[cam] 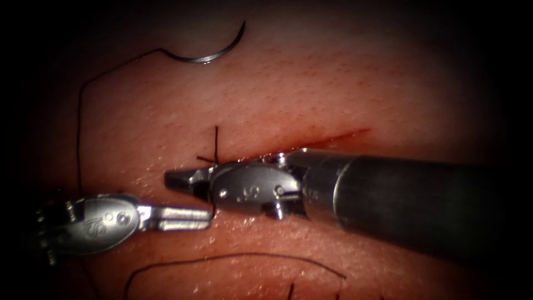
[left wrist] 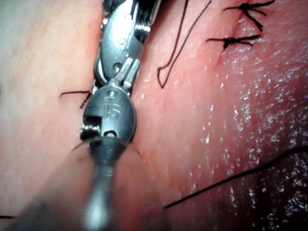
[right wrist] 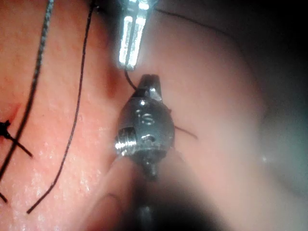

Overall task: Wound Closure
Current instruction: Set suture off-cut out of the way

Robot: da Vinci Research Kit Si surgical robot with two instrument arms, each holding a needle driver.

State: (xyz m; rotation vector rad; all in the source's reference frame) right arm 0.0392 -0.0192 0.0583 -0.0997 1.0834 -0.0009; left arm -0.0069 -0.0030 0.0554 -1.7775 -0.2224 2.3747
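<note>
Lying free, needle (cam: 214, 51) curves tip-up.

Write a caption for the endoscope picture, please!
Needle lies loose on tissue above the cut; left tool and right tool meet at thread.

Only readable marks are stamped letters on the two tools' wrist housings. Endoscope view: left tool (cam: 183, 218) has "SI" on its rounded housing, upside down; right tool (cam: 180, 180) has what looks like "SI" too, also inverted, first char. partly unclear. Left wrist view: the tool's (left wrist: 126, 17) housing reads "IS"/"SI", small stamp above it too small to read. Right wrist view: stamp on the tool (right wrist: 150, 81) reads "IS"/"SI".
</note>
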